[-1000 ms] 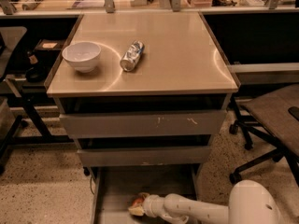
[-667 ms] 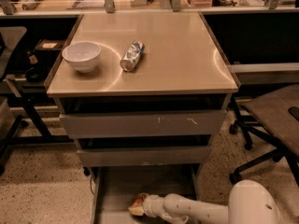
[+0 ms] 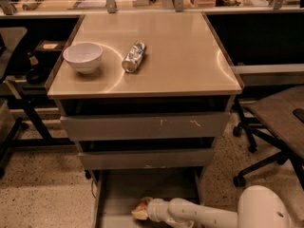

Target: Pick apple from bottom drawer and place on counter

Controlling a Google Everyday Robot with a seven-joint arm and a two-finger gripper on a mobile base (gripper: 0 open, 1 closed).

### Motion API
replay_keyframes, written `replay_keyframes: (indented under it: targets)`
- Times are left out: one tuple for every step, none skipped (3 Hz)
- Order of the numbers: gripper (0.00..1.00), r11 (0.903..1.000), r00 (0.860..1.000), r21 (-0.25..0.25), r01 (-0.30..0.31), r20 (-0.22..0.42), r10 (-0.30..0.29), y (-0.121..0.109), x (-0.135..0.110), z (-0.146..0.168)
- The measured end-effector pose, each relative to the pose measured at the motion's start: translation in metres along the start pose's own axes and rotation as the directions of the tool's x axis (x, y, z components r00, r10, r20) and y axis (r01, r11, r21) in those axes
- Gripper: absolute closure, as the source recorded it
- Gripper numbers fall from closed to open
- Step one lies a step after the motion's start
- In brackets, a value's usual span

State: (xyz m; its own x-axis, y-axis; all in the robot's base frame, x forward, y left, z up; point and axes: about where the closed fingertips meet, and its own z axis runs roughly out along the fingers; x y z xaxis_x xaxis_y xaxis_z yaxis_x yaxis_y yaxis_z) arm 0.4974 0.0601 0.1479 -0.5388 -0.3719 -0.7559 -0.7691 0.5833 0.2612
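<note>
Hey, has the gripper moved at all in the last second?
No. The gripper sits in the same spot low in the bottom drawer, at the apple, as far from the drawer's left rail as before.

We see the bottom drawer [image 3: 124, 194] pulled open, its plain grey floor showing. The apple [image 3: 141, 205], red-orange with a yellowish patch, sits in it at the tip of our gripper [image 3: 145, 212]. The glossy beige surface [image 3: 183, 56] tops the cabinet above.
</note>
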Motion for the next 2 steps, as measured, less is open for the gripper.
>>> replay_keyframes:
  targets:
    - [1.0, 0.999, 0.999, 0.008, -0.044, -0.002, 0.044, 0.002, -0.012, -0.017]
    - [1.0, 0.9963, 0.996, 0.024, -0.083, -0.019, 0.083, 0.002, -0.026, -0.035]
